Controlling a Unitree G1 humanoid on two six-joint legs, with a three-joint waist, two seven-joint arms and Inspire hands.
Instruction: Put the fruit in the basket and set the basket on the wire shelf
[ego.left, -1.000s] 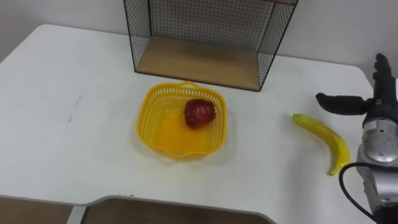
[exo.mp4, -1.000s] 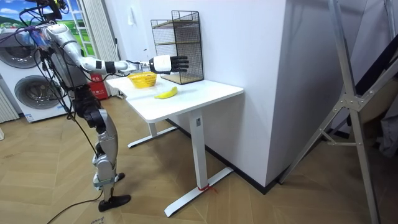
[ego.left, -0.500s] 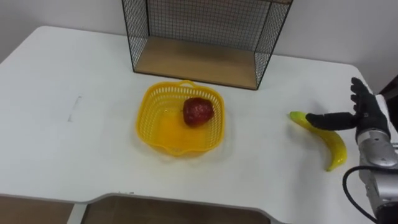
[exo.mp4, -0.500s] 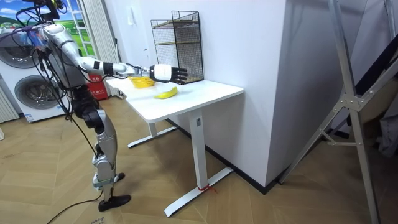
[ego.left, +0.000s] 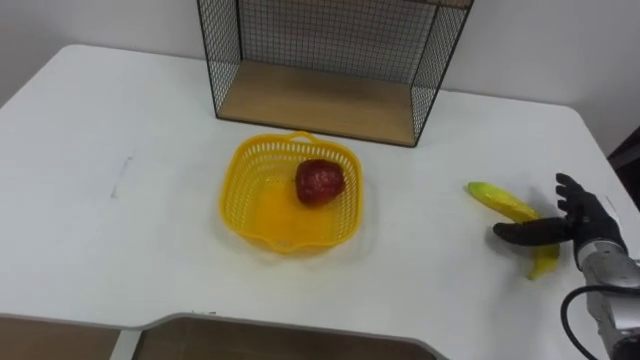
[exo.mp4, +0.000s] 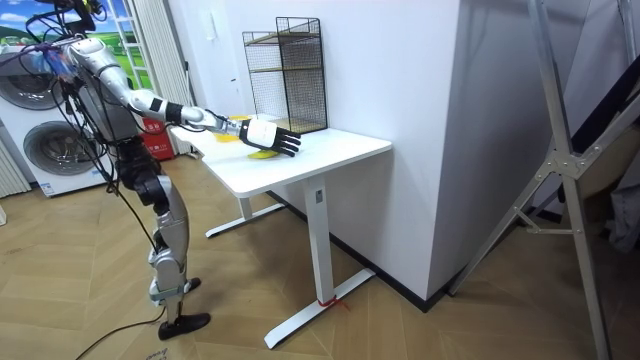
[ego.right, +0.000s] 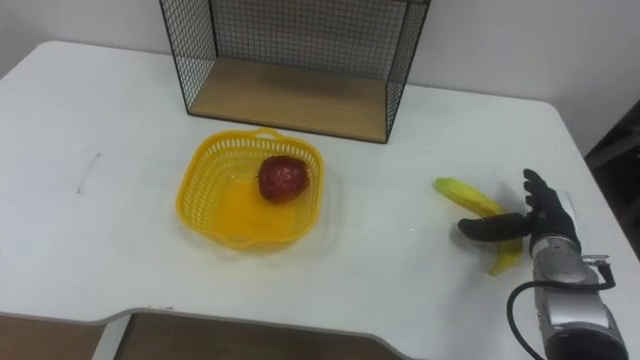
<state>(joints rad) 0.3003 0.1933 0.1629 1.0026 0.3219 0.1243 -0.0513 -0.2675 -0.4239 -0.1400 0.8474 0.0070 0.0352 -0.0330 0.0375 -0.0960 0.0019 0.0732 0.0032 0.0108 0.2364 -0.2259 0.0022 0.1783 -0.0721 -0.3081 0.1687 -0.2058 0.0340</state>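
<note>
Matt black fingers (ego.left: 525, 232); at them, smooth banana (ego.left: 495, 198) skin. Farther off, glossy yellow plastic basket (ego.left: 235, 215), black metal wire shelf (ego.left: 320, 40) with matt wooden base, smooth white counter (ego.left: 120, 120).

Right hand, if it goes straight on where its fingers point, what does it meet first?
Probably nothing: past the right hand the way looks free over the table, though depth is unclear. The banana lies under its thumb, not ahead.

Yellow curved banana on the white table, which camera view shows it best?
The right eye view: most of the yellow curved banana lies bare, the right hand crossing its near part. The left eye view matches; the room view's hand hides most.
</note>
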